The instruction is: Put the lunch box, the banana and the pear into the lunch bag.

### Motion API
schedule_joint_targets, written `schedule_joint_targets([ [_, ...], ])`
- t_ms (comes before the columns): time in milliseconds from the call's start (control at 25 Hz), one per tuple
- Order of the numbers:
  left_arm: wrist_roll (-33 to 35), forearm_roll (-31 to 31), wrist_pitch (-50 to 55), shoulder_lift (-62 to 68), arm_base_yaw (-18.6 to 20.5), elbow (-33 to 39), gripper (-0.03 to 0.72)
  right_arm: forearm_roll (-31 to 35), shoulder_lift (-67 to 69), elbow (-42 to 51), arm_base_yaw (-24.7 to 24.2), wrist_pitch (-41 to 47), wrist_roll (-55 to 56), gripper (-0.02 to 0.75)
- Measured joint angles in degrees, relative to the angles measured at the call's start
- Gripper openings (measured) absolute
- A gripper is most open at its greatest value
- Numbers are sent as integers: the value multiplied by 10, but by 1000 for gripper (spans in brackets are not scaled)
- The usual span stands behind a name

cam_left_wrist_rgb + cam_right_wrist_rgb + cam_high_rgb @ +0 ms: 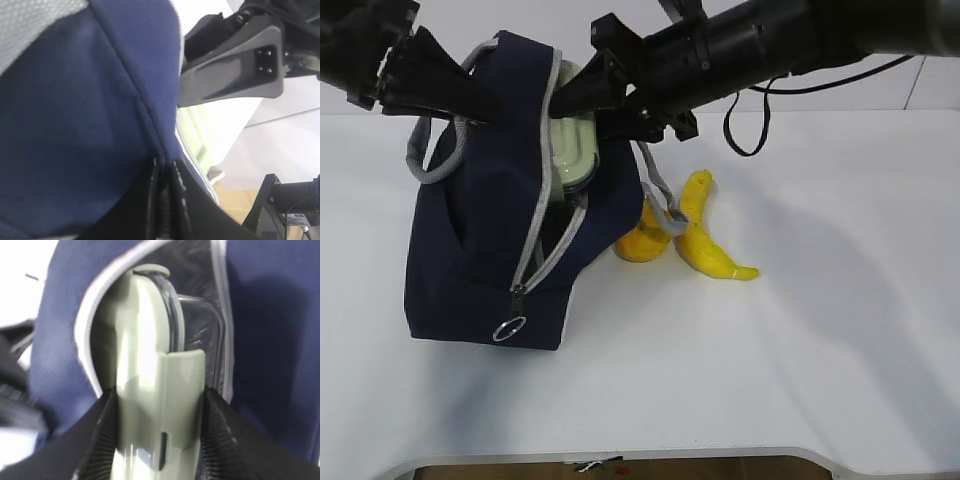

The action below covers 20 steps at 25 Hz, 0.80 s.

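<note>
The navy lunch bag (480, 270) stands at the left with its zipper open. My left gripper (480, 105) is shut on the bag's top edge and holds the mouth open; in the left wrist view the navy fabric (90, 110) is pinched between the jaws. My right gripper (582, 92) is shut on the lunch box (572, 150), pale green lid on edge, half inside the bag's opening; the lunch box (150, 390) fills the right wrist view between the pads. The banana (705, 235) and the pear (640, 240) lie on the table just right of the bag, the pear partly hidden by it.
A grey webbing handle (660, 190) hangs from the bag over the pear and banana. The metal ring pull (507, 328) hangs at the bag's front. The white table's front edge (620, 455) runs along the bottom.
</note>
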Motion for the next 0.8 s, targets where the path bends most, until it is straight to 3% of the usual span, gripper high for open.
schedule_joint_targets([
  [800, 11, 0, -6, 37, 0, 0, 17, 54, 140, -16, 10, -17, -21, 373],
])
